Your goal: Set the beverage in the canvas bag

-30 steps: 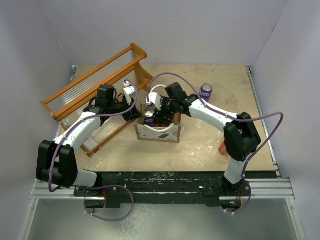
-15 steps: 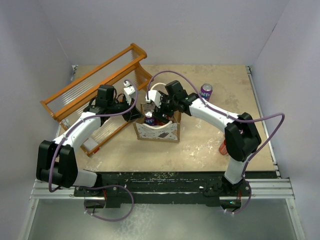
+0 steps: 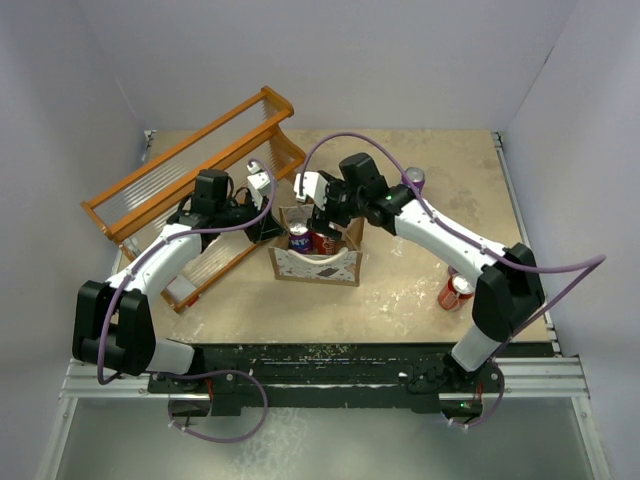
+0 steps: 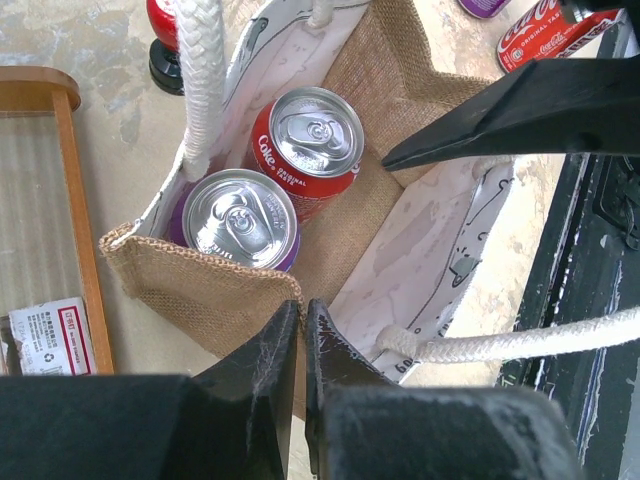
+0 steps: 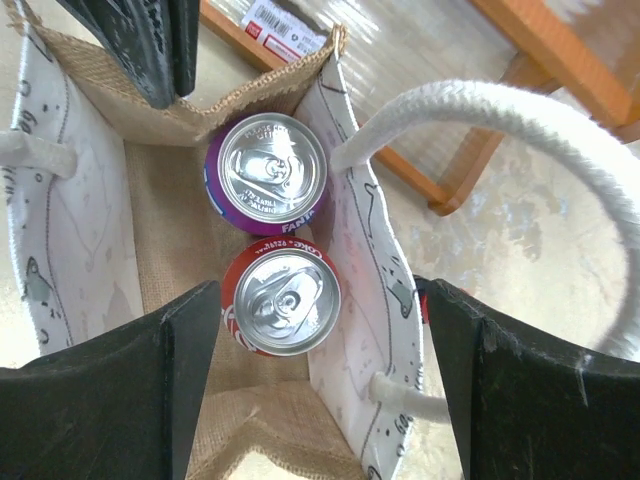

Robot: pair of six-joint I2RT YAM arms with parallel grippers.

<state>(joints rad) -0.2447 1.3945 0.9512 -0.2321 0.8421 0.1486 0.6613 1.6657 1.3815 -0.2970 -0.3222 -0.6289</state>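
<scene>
The canvas bag (image 3: 318,264) stands open at the table's middle. A red Coca-Cola can (image 3: 323,241) and a purple Fanta can (image 3: 298,237) stand upright inside it, side by side. My left gripper (image 3: 271,229) is shut on the bag's burlap left edge (image 4: 215,275), pinching it between the jaws (image 4: 302,318). My right gripper (image 3: 328,207) hangs open and empty above the bag; in its wrist view (image 5: 315,325) the red can (image 5: 282,300) lies between the spread fingers, untouched, with the purple can (image 5: 272,172) beyond it.
An orange wooden rack (image 3: 190,180) stands at the back left, close to the left arm. Another purple can (image 3: 413,178) stands behind the right arm. A red can (image 3: 456,292) sits at the right, near the right arm's elbow. White rope handles (image 5: 520,120) arch over the bag.
My right gripper has let go of the red can, opened, and risen out of the bag. The can now stands in the bag. The left gripper has kept its hold.
</scene>
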